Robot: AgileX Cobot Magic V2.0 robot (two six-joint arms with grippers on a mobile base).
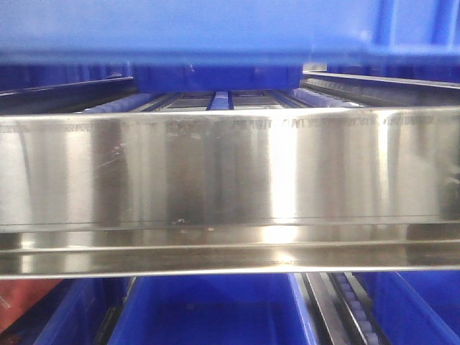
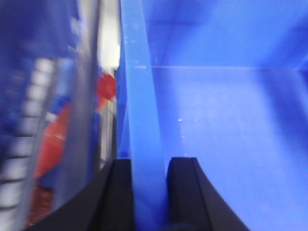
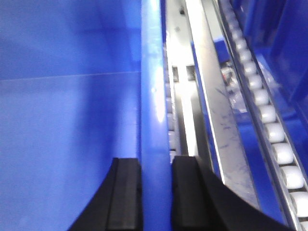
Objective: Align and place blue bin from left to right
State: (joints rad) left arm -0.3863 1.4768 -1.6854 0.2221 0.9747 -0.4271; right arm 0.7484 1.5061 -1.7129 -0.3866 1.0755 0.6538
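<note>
The blue bin (image 1: 215,29) fills the top of the front view, its bright-blue wall held above the steel rack. In the left wrist view my left gripper (image 2: 150,166) is shut on the bin's left rim (image 2: 142,110), one black finger on each side of it, with the bin's inside (image 2: 226,125) to the right. In the right wrist view my right gripper (image 3: 156,166) is shut on the bin's right rim (image 3: 153,86), the bin's inside (image 3: 67,120) lying to the left.
A shiny steel rail (image 1: 230,187) crosses the front view, with roller tracks (image 1: 108,108) behind it and darker blue bins (image 1: 215,309) below. White rollers (image 3: 269,125) and a steel strip (image 3: 216,110) run right of the bin. A red object (image 2: 53,144) shows blurred at left.
</note>
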